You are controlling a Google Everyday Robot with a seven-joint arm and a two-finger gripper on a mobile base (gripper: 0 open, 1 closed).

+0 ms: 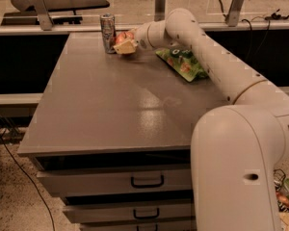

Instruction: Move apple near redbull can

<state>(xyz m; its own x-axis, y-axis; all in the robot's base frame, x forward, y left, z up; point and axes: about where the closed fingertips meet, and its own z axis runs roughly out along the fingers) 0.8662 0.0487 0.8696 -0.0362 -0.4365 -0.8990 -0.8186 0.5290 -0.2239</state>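
Observation:
The redbull can [107, 32] stands upright at the far left of the grey table [111, 109]. The apple [122, 36], red-orange, sits just right of the can, partly hidden by my gripper [124, 44]. The gripper reaches in from the right at the end of the white arm [202, 47], and its cream-coloured fingers [126, 46] are opening around the apple, low over the table top next to the can.
A green snack bag [182, 64] lies on the table to the right of the gripper, under the arm. The table has drawers [147, 182] below its front edge. A railing and posts run behind the far edge.

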